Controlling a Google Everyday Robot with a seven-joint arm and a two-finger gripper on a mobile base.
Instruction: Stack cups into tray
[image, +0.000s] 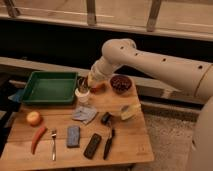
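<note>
Tool (86, 83) at the end of the cream-coloured arm (150, 59), high over the far edge of the wooden tabletop (131, 142), about midway along it. Closed or open: cannot tell, with the dark tip merging into metal.

Right at the tool, a small shiny steel cup (81, 85), upright, at the mouth of a white cylindrical paper-like cup (82, 97). Seated inside or only hanging over the rim: cannot tell. White cup standing on the tabletop just beside the right-hand wall of the large shallow green plastic tray (47, 89), outside it, perhaps touching. Tray at the far left corner, no cup in it.

Just beyond the tool to the right, a small orange bowl (99, 88), partly hidden. Farther along the far edge, a dark red bowl (120, 83). Toward the front edge, well apart from the cups, a crumpled grey cloth (84, 114), a blue sponge (73, 136) and a round pale fruit (34, 118).

Step in hand, by the look of it: nesting the steel cup into the white one. Half the job at best, with neither cup in the tray yet.

Next move likely calls for:
- seating the steel cup fully;
- taking hold of the white cup gently enough not to crush it;
- lifting clear of the tray's raised rim;
- carrying the pair toward the far left corner and setting it down upright on the tray floor.
</note>
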